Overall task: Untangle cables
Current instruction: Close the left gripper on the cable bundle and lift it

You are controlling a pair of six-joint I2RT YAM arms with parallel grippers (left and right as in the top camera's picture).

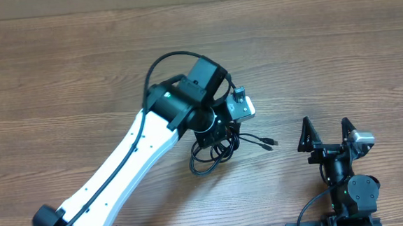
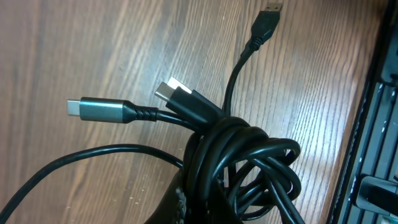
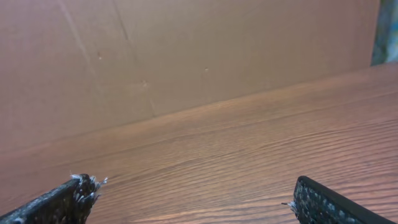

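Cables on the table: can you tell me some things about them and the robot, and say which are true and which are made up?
1. The cables are tangled in a bundle. True.
2. The right gripper is shut. False: its jaws stand wide open.
3. One plug is teal. True.
4. The table is glass. False: it is wood.
5. The right gripper is apart from the cables. True.

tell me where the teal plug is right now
In the left wrist view, the teal plug sticks out to the left of the cable bundle, just below-left of a black plug.
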